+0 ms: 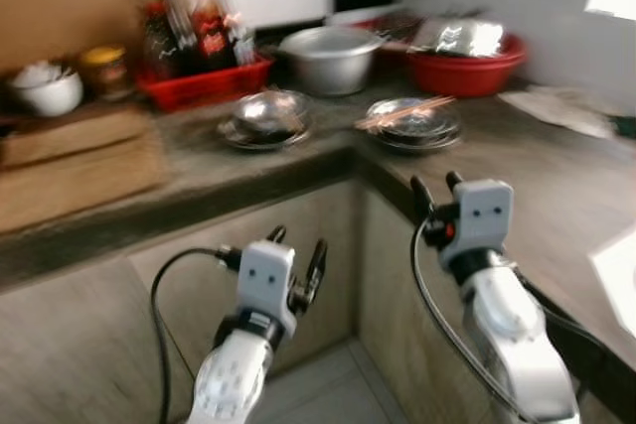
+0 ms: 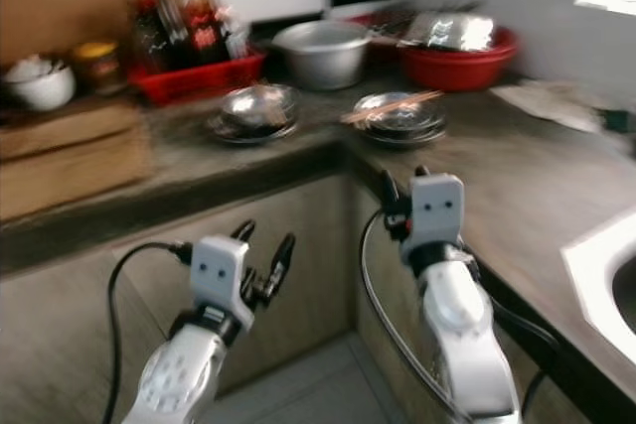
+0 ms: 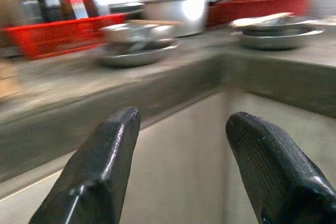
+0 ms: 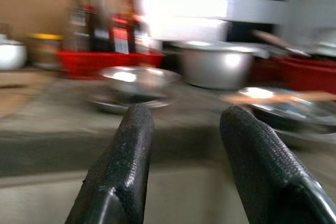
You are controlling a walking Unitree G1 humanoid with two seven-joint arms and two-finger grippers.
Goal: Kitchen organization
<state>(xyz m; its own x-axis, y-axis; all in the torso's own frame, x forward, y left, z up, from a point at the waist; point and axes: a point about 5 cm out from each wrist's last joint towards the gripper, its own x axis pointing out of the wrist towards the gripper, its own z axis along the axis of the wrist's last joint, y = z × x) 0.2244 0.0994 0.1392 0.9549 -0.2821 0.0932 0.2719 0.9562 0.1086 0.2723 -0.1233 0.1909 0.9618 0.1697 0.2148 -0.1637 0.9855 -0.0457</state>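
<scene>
Both hands are up and empty. The left hand [image 1: 298, 260] hangs in front of the cabinet doors below the surface [image 1: 556, 196], fingers spread apart, nothing between them. The right hand [image 1: 437, 189] is raised at the surface's edge, fingers parted and released too.

Out from the right hand, at about twelve o'clock, sits a stack of steel plates [image 1: 412, 122] with chopsticks [image 1: 402, 113] lying across the top. At eleven o'clock, a steel bowl on a plate [image 1: 265, 116]. Thin metal, I'd judge: light, stiff, slick, and liable to clatter and slide. The rim looks the best place to pinch, and the loose chopsticks could roll off if the stack tips.

Farther back, an aluminium pot [image 1: 330, 58], likely heavier and best gripped at the lip. To its right, a red basin [image 1: 467, 67]; to its left, a red basket of sauce bottles [image 1: 204, 78], glass probably, so fragile and top-heavy. At far left, a white bowl [image 1: 47, 91] and a yellow-lidded jar [image 1: 105, 69].

Bottle labels are red, but motion blur leaves no writing readable.
</scene>
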